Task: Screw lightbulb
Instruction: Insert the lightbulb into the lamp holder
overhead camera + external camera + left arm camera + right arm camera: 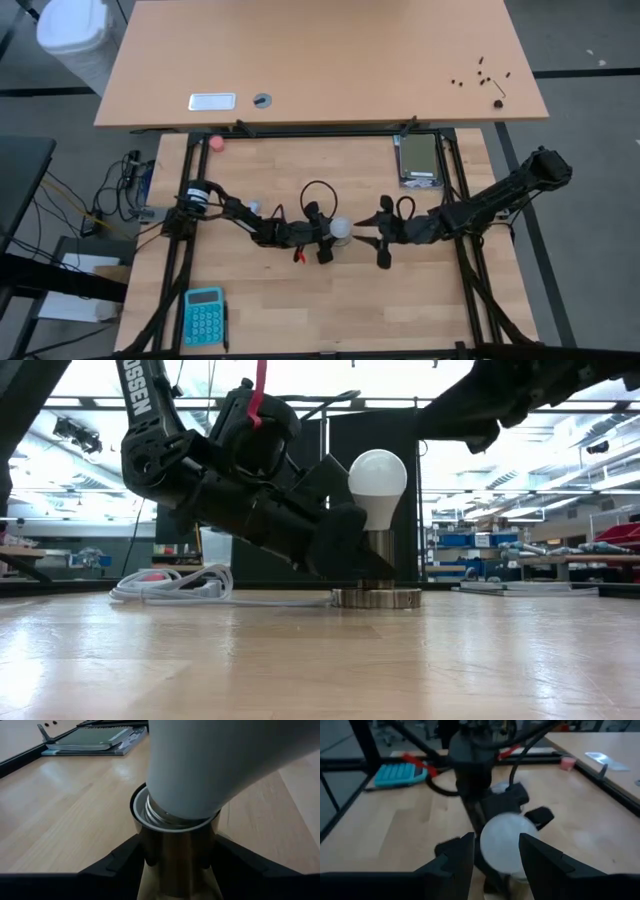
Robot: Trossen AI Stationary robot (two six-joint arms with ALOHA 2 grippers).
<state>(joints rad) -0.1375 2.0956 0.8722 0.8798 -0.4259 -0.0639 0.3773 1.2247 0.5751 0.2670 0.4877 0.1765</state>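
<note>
Standing upright at the centre of the wooden surface [420, 300], the lightbulb [377, 480] is sitting with its threaded base in the metal socket [376, 596]. The left hand [175, 865] is reaching in from 9 o'clock, its fingers [120, 862] flanking the socket post; whether they are pressing it cannot be told. The right hand [496, 851] is approaching from 3 o'clock, fingers [462, 852] narrowed beside the bulb's globe, contact unclear. A blue calculator [204, 315] is lying at 7 o'clock, well apart.
</note>
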